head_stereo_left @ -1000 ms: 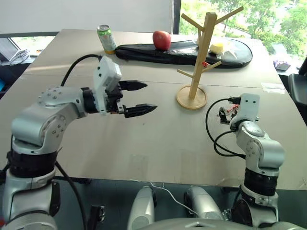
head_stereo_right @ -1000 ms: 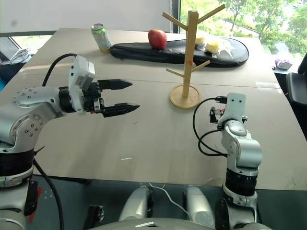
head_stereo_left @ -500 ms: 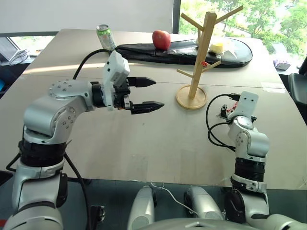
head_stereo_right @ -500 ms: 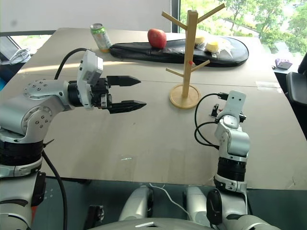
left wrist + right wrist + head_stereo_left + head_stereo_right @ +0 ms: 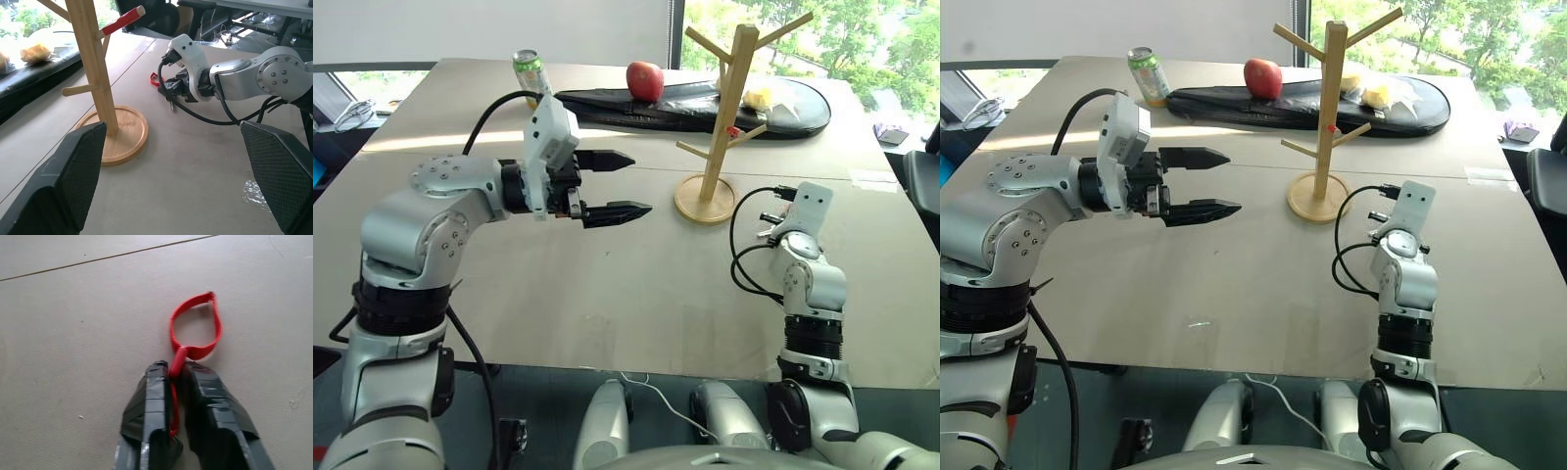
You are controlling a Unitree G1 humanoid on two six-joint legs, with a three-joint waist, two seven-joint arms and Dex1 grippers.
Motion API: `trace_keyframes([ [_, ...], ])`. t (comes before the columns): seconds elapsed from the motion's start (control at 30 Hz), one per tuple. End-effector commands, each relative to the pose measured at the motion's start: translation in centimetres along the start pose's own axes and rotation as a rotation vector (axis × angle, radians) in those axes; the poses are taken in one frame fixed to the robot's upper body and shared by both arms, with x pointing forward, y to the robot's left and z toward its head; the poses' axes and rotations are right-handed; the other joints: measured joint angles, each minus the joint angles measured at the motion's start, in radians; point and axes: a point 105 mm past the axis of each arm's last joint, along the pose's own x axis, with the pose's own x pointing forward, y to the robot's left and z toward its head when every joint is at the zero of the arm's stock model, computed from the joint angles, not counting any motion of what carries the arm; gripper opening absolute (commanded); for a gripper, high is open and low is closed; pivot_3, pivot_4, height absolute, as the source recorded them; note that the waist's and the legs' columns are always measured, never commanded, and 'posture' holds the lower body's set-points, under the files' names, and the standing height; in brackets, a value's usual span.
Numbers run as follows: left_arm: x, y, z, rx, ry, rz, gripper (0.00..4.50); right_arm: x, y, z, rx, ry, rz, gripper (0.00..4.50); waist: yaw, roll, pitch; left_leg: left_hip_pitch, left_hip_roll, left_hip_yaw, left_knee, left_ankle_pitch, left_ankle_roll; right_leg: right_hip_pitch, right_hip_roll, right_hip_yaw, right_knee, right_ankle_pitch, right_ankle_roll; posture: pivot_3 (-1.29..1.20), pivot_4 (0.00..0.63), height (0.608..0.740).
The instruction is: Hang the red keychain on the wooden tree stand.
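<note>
The red keychain lies on the table, its strap loop spread flat just past my right gripper. That gripper is shut on the keychain's thin red stem, low over the tabletop. From the left wrist view, the right gripper sits a short way right of the wooden tree stand, with the keychain at its tip. The stand rises from a round base at mid-table. My left gripper hangs open and empty above the table, left of the stand, pointing toward it.
A long black bag lies across the back of the table behind the stand. On it are a red apple and yellow items. A green can stands at the bag's left end. One stand peg has a red tip.
My right hand has pushed forward and tipped lower toward the table beside the stand. The left arm has stayed almost where it was.
</note>
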Motion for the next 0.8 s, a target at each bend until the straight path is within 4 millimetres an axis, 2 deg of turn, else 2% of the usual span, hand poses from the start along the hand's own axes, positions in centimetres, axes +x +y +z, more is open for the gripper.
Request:
trace_keyframes([
  [0.03, 0.0, -0.3, 1.0, 0.040, -0.016, -0.012, 4.50, 0.2, -0.7, -0.5, -0.010, 0.013, -0.020, 0.03, 0.000, 0.000, 0.000, 0.000, 0.000, 0.000, 0.000, 0.000, 0.000, 0.000, 0.000, 0.000, 0.000, 0.000, 0.000, 0.00, 0.150, 0.740],
  [0.2, 0.0, -0.1, 1.6, 0.035, -0.040, -0.010, 4.50, 0.3, -1.4, -0.7, -0.023, 0.014, -0.026, 0.03, 0.002, 0.000, 0.000, 0.000, 0.000, 0.000, 0.000, 0.000, 0.000, 0.000, 0.000, 0.000, 0.000, 0.000, 0.000, 0.00, 0.150, 0.740],
  [0.33, -0.1, 0.0, 1.9, 0.018, -0.061, -0.004, 4.50, 0.0, -0.9, -0.5, -0.040, 0.010, 0.025, 0.03, 0.001, 0.000, 0.000, 0.000, 0.000, 0.000, 0.000, 0.000, 0.000, 0.000, 0.000, 0.000, 0.000, 0.000, 0.000, 0.00, 0.150, 0.740],
  [0.53, -0.7, -0.2, 3.3, -0.074, -0.161, -0.002, 4.50, -1.4, -1.1, 0.8, -0.115, -0.086, 0.139, 0.03, 0.002, 0.000, 0.000, 0.000, 0.000, 0.000, 0.000, 0.000, 0.000, 0.000, 0.000, 0.000, 0.000, 0.000, 0.000, 0.00, 0.150, 0.740],
  [0.63, -1.5, -0.3, 3.2, -0.120, -0.173, 0.014, 4.50, -3.2, -1.7, 1.5, -0.173, -0.158, 0.276, 0.03, 0.002, 0.001, 0.001, 0.000, 0.000, 0.000, 0.000, 0.000, 0.000, 0.000, 0.000, 0.000, -0.001, 0.000, 0.000, 0.00, 0.150, 0.740],
  [0.7, -2.5, -0.4, 2.8, -0.175, -0.182, 0.031, 4.50, -6.0, -1.2, 3.1, -0.205, -0.288, 0.473, 0.03, 0.001, 0.002, 0.001, -0.001, 0.000, 0.000, 0.000, 0.000, 0.000, 0.000, 0.000, 0.000, -0.001, 0.000, 0.000, 0.00, 0.150, 0.740],
  [0.8, -3.6, -0.6, 2.6, -0.246, -0.211, 0.054, 4.50, -9.8, -0.3, 3.8, -0.265, -0.388, 0.695, 0.03, -0.004, 0.003, 0.002, 0.000, 0.000, 0.000, 0.000, 0.000, 0.000, 0.000, 0.000, 0.001, -0.001, 0.000, 0.000, 0.00, 0.150, 0.740],
])
